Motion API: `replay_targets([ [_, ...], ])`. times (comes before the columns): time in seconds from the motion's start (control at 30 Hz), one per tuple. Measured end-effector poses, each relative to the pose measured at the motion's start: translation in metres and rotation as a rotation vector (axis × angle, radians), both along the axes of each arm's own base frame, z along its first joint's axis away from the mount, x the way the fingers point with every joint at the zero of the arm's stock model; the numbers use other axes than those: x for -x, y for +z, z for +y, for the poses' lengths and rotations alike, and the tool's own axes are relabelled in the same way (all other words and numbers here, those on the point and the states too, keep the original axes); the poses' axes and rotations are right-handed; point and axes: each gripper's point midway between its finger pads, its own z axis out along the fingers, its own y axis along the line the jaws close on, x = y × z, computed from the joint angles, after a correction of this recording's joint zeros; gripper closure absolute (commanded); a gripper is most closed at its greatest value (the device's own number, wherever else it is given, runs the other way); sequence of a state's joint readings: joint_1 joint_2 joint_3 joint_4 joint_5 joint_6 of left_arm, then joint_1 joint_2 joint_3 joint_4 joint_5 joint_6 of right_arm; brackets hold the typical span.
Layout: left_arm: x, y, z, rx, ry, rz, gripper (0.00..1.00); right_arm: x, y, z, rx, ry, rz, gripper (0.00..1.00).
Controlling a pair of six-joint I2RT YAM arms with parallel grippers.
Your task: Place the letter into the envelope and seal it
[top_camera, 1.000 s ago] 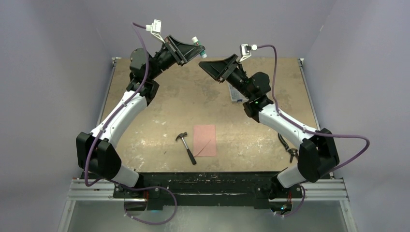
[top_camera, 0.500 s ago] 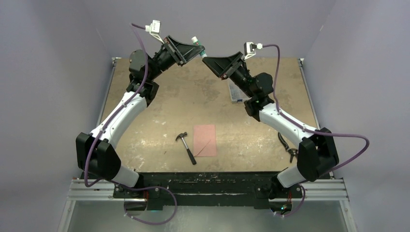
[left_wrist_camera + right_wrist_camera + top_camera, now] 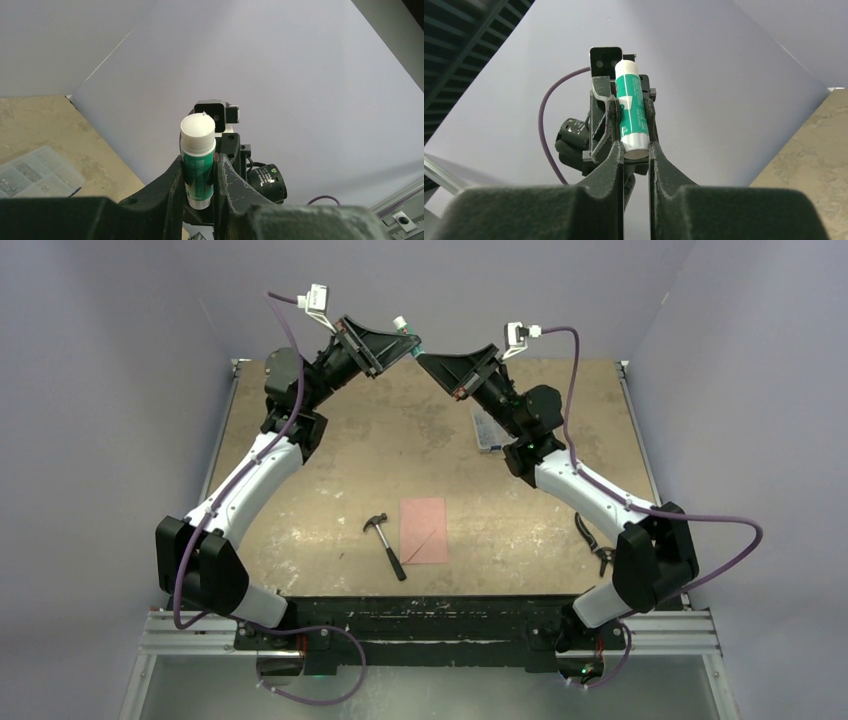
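Green stick [image 3: 198, 150] pinched, left gripper [image 3: 198, 182], right gripper [image 3: 636, 152]

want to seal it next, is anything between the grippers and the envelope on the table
Nothing visible lies on or above the envelope; the hammer lies beside its left edge, off it. The left gripper and right gripper are high over the table's far side, both on one glue stick.
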State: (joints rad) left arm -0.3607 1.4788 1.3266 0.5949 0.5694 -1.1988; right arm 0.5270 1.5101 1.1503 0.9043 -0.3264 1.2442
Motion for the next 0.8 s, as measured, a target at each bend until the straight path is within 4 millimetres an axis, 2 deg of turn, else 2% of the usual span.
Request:
replay_targets([
  [0.03, 0.0, 0.001, 0.0, 0.003, 0.0, 0.0, 1.0, -0.001, 0.0, 0.0, 0.003, -0.004, -0.006, 1.0],
  [0.23, -0.008, -0.007, 0.002, -0.013, 0.037, 0.036, 1.0, -0.007, -0.006, 0.002, 0.095, -0.07, -0.087, 1.0],
  [0.67, -0.051, -0.081, 0.005, -0.187, 0.157, 0.32, 1.0, -0.051, -0.074, 0.001, 0.736, -0.446, -0.404, 1.0],
  [0.8, -0.057, -0.091, 0.005, -0.21, 0.171, 0.348, 1.0, -0.058, -0.083, 0.002, 0.887, -0.545, -0.475, 1.0],
])
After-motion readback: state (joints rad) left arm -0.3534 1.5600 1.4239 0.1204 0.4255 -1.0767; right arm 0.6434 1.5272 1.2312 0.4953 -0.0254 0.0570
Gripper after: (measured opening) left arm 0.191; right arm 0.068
